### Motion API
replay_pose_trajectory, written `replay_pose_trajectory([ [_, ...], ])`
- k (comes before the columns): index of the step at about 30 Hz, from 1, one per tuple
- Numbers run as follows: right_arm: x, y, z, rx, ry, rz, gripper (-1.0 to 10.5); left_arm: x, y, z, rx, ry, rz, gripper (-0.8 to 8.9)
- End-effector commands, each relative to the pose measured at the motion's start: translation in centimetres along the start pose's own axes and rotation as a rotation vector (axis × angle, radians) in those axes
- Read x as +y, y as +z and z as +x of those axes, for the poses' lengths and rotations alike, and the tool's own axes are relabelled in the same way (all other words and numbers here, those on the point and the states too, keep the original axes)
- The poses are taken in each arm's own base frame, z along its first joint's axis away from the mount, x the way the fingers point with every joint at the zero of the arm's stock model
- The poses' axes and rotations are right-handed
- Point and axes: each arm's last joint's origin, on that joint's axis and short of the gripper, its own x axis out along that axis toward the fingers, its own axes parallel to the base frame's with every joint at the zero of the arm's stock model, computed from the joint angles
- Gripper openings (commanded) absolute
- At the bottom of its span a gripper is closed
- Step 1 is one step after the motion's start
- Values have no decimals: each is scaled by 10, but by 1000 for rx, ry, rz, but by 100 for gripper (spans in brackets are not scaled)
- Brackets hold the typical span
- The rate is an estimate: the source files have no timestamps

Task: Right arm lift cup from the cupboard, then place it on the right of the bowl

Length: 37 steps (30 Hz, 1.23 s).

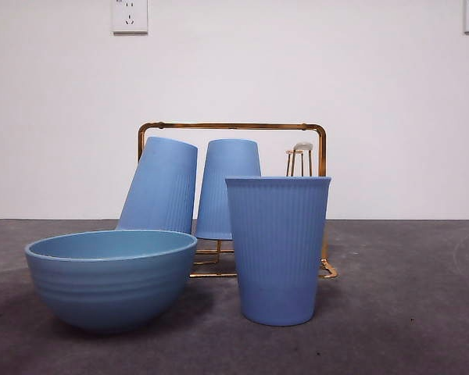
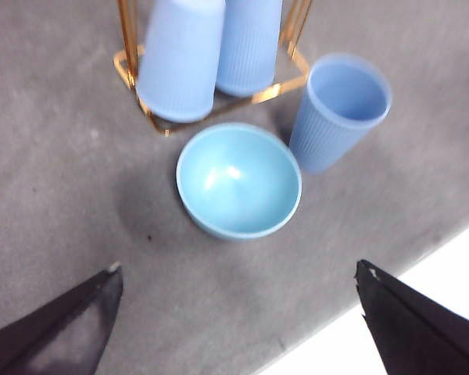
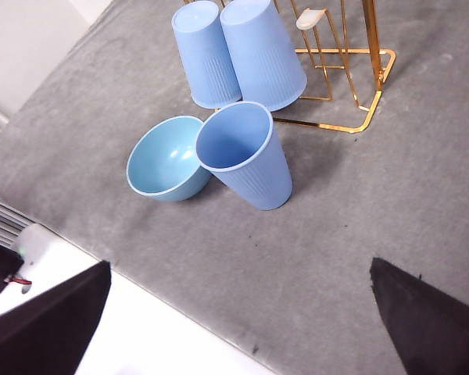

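Seeing cup standing upright right of bowl — I'm keeping right gripper still w/ jaws apart, empty.

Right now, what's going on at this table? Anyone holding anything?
Nothing is held. One cup stands upright on the table to the right of the bowl, mouth up. Two more cups sit upside down on the gold rack behind; one peg is bare. The left claw and right claw are both open, well back from the objects.
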Motion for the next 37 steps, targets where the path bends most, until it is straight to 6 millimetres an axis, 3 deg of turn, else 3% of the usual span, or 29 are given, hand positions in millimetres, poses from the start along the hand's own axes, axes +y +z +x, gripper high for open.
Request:
replay_pose_trajectory([
  [1, 2, 3, -2, -17, 11, -77, 563, 9, -6, -12, -76, -25, -27, 467],
  [7, 2, 5, -2, -49, -8, -101, 563, 21, -15, -24, -149, -43, -49, 458],
  [9, 3, 7, -2, -63, -2, -103, 553, 21, -16, -25, -153, -44, -49, 413],
  [11, 3, 7, -2, -66, 3, -104, 372, 21, -16, -25, -153, -43, -27, 220],
  [12, 3, 7, -2, -65, 2, -108, 155, 21, -16, -25, -151, -40, -7, -25],
  [13, 3, 7, -2, -65, 2, -118, -27, 21, -16, -25, -152, -40, -3, 31],
  [14, 3, 7, -2, -66, 1, -126, 27, 21, -16, -25, -152, -38, -2, 2],
  [32, 4, 9, -3, -94, 12, -128, 24, 22, -17, -24, -153, -37, -11, 5],
  [37, 4, 9, -3, -94, 12, -128, 24, 25, -14, -24, -229, 136, 4, 6],
])
